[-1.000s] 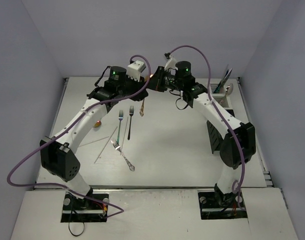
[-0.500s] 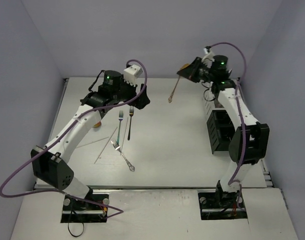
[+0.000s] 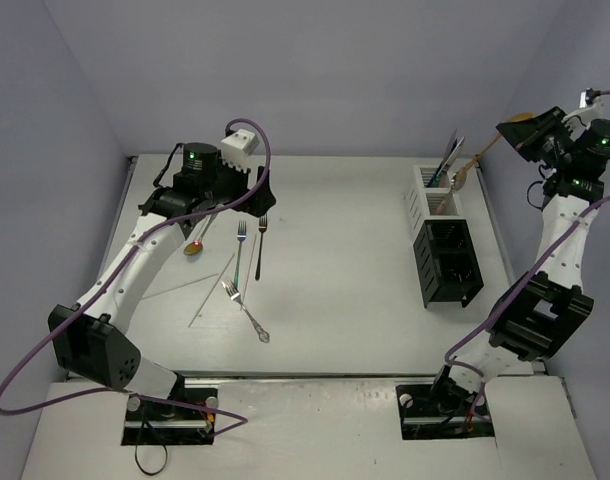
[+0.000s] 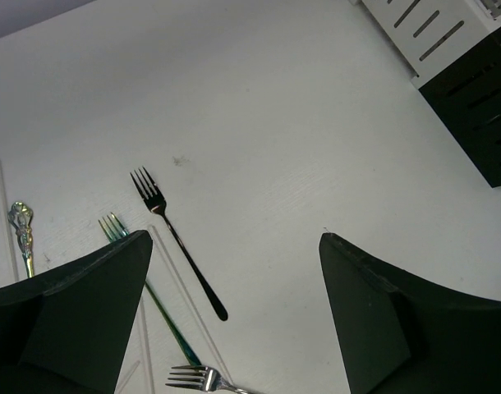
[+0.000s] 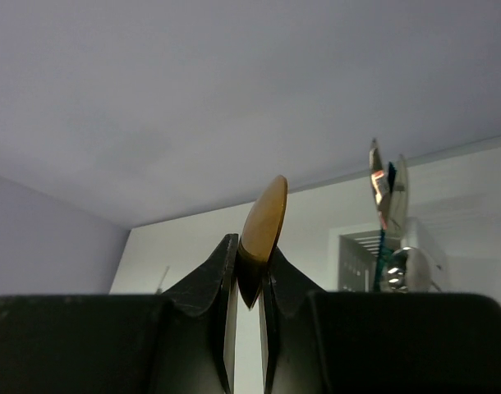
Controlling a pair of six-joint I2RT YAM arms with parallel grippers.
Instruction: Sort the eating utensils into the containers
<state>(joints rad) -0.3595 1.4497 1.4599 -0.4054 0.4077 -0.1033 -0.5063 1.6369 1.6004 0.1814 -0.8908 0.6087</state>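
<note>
My right gripper (image 3: pixel 530 130) is shut on the gold spoon (image 3: pixel 485 152) and holds it high at the far right. Its handle slants down toward the white container (image 3: pixel 421 205). In the right wrist view the spoon's bowl (image 5: pixel 264 215) is pinched between the fingers (image 5: pixel 226 271). The white container holds a blue knife (image 3: pixel 453 153) and a silver spoon (image 3: pixel 462 178). My left gripper (image 3: pixel 253 195) is open and empty above the dark fork (image 4: pixel 178 245), the teal-handled fork (image 4: pixel 112 227) and the silver fork (image 4: pixel 193 378). Pale sticks (image 3: pixel 213 288) lie beside them.
The black container (image 3: pixel 445 262) stands just in front of the white one at the right. A copper-coloured spoon (image 3: pixel 193 247) lies under the left arm. The table's right edge runs close to the right of the containers. Purple cables hang off both arms.
My right arm has swung from the table's middle to the far right, carrying the gold spoon above the white container. My left arm has drawn back to the left, its gripper empty.
</note>
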